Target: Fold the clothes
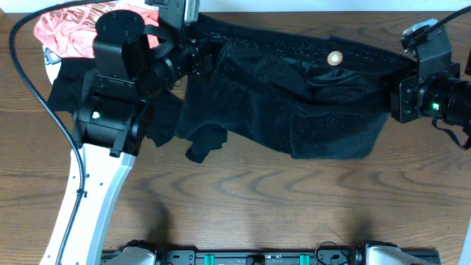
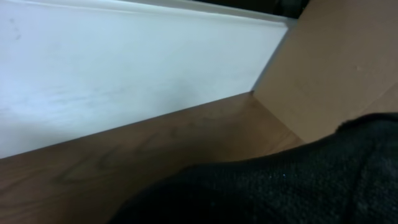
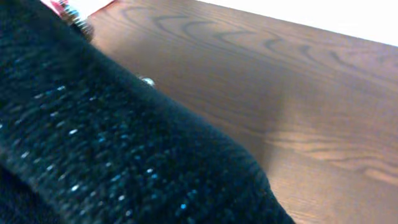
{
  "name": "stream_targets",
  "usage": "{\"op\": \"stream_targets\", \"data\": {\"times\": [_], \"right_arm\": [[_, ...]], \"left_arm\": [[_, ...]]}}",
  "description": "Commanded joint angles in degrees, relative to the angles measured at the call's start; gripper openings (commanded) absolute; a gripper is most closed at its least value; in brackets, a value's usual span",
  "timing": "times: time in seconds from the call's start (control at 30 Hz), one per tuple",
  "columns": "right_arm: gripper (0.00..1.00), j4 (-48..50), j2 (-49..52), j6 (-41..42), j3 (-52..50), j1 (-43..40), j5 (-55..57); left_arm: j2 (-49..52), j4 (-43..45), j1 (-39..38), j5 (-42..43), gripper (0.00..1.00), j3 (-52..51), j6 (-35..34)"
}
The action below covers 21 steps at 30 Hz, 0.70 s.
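Observation:
The large black speckled garment (image 1: pixel 294 103) hangs stretched between my grippers, well above the table (image 1: pixel 257 206), with a small round tan spot (image 1: pixel 335 57) near its top edge. My left gripper (image 1: pixel 200 59) is shut on its left end and my right gripper (image 1: pixel 395 85) on its right end. Dark coarse cloth (image 2: pixel 298 186) fills the bottom of the left wrist view and hides the fingers. Speckled knit (image 3: pixel 93 155) covers the right wrist view's fingers too. A smoother black top (image 1: pixel 66 92) lies under the left arm. The coral-pink shirt (image 1: pixel 66 29) sits at the back left corner.
A black cable (image 1: pixel 40 96) loops along the left side by the left arm's white base (image 1: pixel 88 191). Behind the table stand a white wall (image 2: pixel 124 68) and a brown cardboard panel (image 2: pixel 336 68). A rail (image 1: pixel 257 258) runs along the front edge.

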Motion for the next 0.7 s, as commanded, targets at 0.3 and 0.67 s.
{"op": "stream_targets", "data": {"times": [0.3, 0.67], "right_arm": [[0.01, 25.0, 5.8, -4.6, 1.1, -7.4, 9.6], [0.01, 37.4, 6.8, -8.6, 1.1, -9.0, 9.2]], "left_arm": [[1.4, 22.9, 3.0, -14.8, 0.06, 1.8, -7.6], [11.8, 28.4, 2.9, -15.3, 0.06, 1.8, -15.8]]}}
